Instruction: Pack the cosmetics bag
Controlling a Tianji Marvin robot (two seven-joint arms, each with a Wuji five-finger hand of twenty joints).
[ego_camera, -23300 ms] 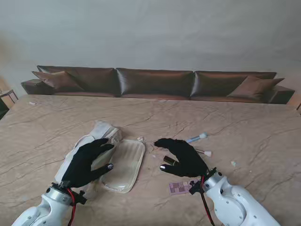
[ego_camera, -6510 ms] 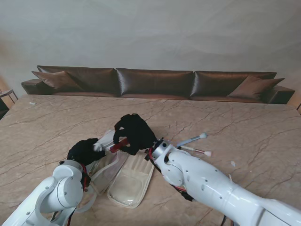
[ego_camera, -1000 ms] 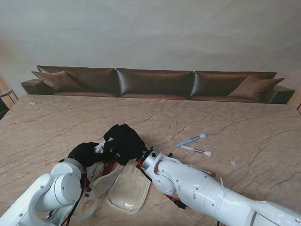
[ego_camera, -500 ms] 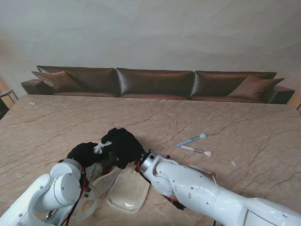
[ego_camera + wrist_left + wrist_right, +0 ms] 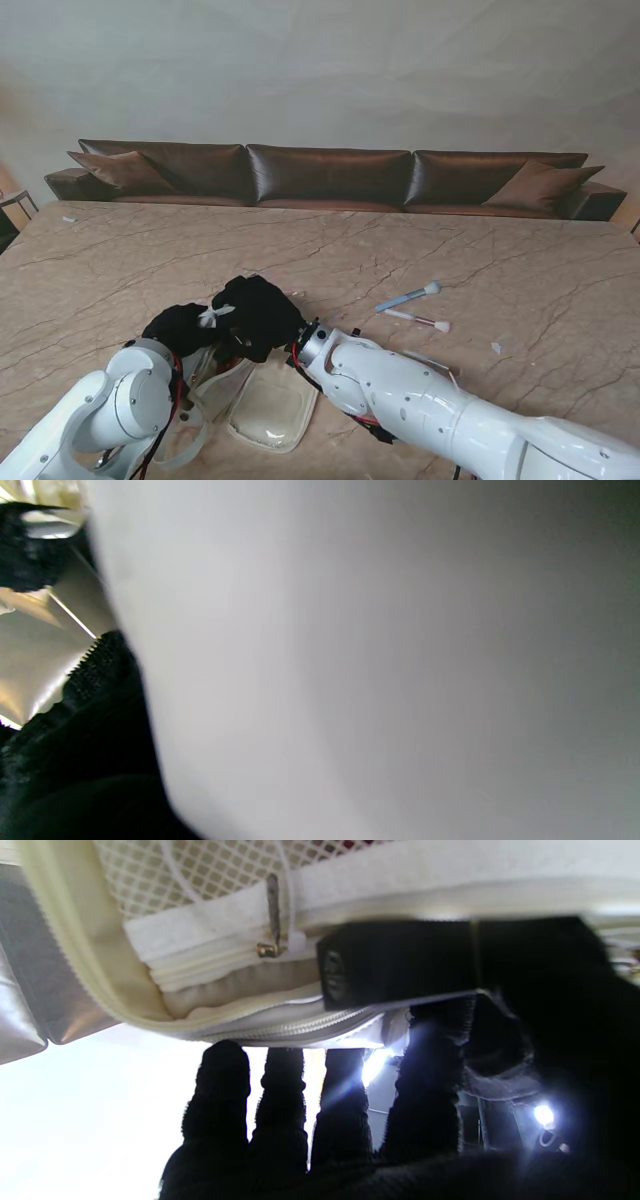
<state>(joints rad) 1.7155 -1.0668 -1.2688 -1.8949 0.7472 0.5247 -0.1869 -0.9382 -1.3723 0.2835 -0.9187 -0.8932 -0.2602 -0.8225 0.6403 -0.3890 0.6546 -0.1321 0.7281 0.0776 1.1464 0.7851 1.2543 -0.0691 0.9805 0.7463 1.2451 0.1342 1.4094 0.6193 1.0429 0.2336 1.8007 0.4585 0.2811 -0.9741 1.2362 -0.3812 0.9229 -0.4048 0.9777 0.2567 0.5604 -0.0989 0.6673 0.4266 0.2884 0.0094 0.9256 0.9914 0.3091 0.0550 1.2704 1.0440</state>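
A blurred white arm shell (image 5: 375,660) fills the left wrist view.

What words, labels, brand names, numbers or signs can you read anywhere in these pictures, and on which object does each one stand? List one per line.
No text can be read in any view.
Black case held by the right hand: a faint embossed mark on its end, too blurred to read.
Cosmetics bag: only zips and mesh, no label visible.
Two brushes on the table: too small to tell.
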